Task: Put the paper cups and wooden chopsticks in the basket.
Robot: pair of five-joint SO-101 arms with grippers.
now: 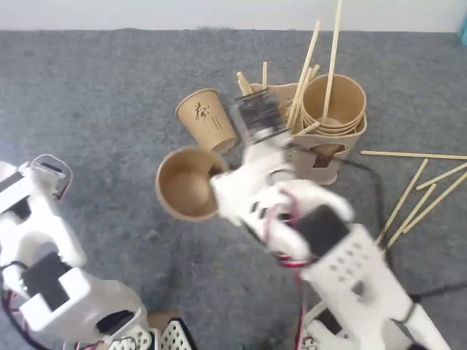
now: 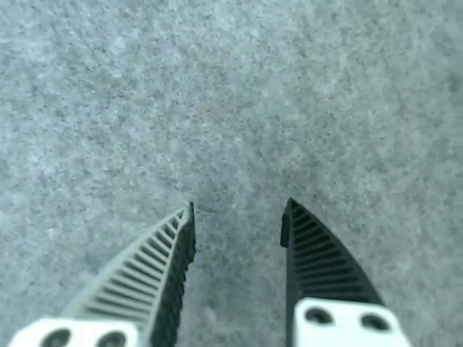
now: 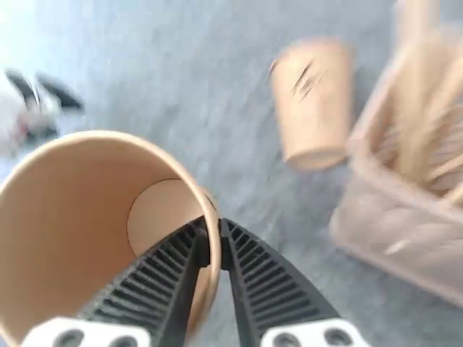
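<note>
Right hand [image 3: 213, 233] was clamped on the rim of a paper cup [image 1: 186, 184], one finger inside. Left hand [image 2: 239, 211] hung open over the grey table [image 1: 109, 95]. Farther out, a second cup [image 1: 208, 120] sat just beside the basket [image 1: 326, 166], which held stacked cups [image 1: 334, 102] and leaning chopsticks [image 1: 306, 62]. Loose chopsticks [image 1: 416, 200] lay on the table to its right.

Grey felt surface [image 1: 87, 109]; perhaps pale wall [image 1: 219, 13]

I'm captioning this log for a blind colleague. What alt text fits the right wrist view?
The right gripper pinches the rim of a paper cup whose open mouth faces the camera. Beyond it, a second cup sits beside the basket of chopsticks, on a grey surface.
</note>
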